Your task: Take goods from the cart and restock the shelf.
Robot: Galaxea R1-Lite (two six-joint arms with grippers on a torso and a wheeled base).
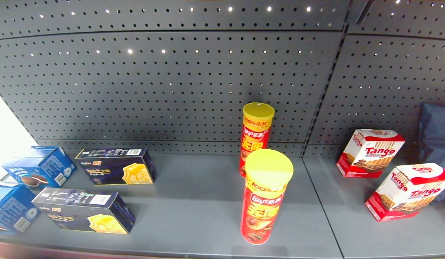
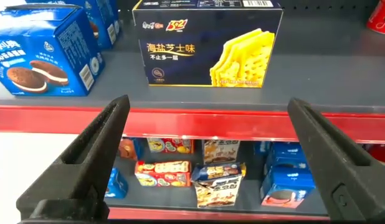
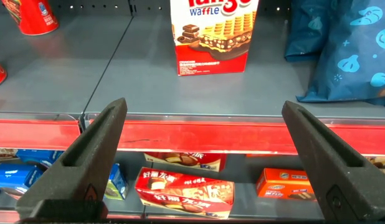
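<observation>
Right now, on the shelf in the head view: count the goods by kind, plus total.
Chip cans: 2
Wafer boxes: 2
Dark cracker boxes: 2
Blue cookie boxes: 2
Blue bag: 1
Total: 9

Red chip cans (image 1: 260,212) (yellow lids (image 1: 269,166)), navy cracker boxes (image 1: 116,166), grey dot-perforated back panel (image 1: 172,90).
</observation>
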